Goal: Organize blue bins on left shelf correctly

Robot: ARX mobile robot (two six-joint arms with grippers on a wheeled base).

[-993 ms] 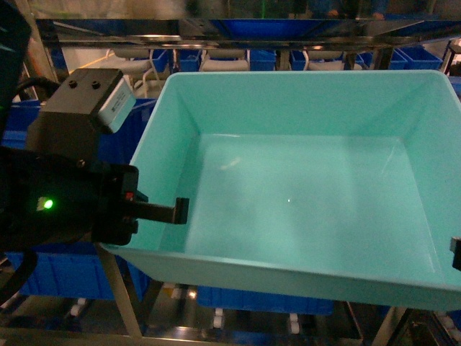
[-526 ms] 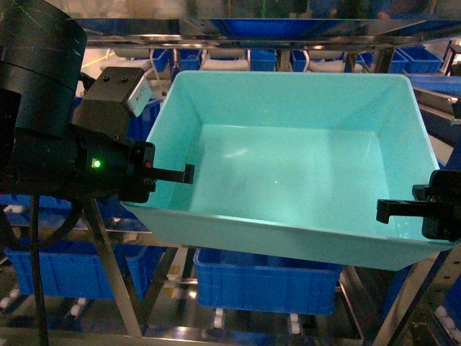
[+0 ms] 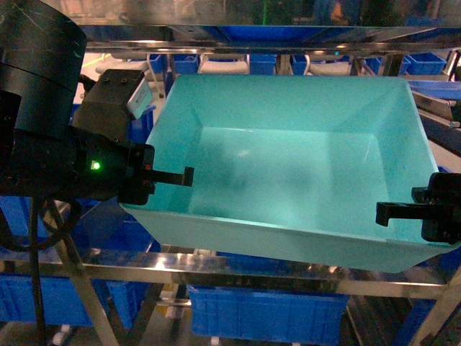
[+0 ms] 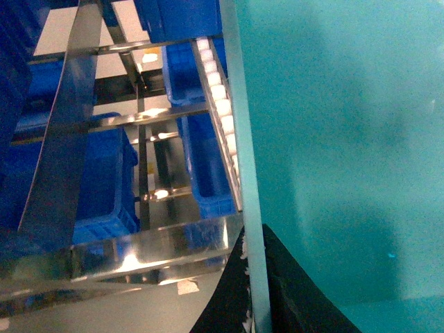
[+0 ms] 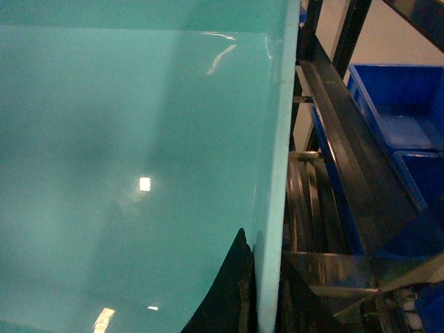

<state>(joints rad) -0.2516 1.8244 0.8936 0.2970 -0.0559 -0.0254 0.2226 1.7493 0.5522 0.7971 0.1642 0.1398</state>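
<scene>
The left arm [image 3: 43,144] was built of matte black housings, lit by one small green lamp [image 3: 94,165] (a black cable hung below). A grey-faced camera block [image 3: 119,97] was mounted on top. Slim black fingers [image 3: 173,175] were fitted.

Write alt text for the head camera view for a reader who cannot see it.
A pale turquoise bin, empty, fills the frame, held up by its side walls between the left hand and right hand. Behind and below it runs a stainless-steel shelf holding royal-blue crates.
</scene>
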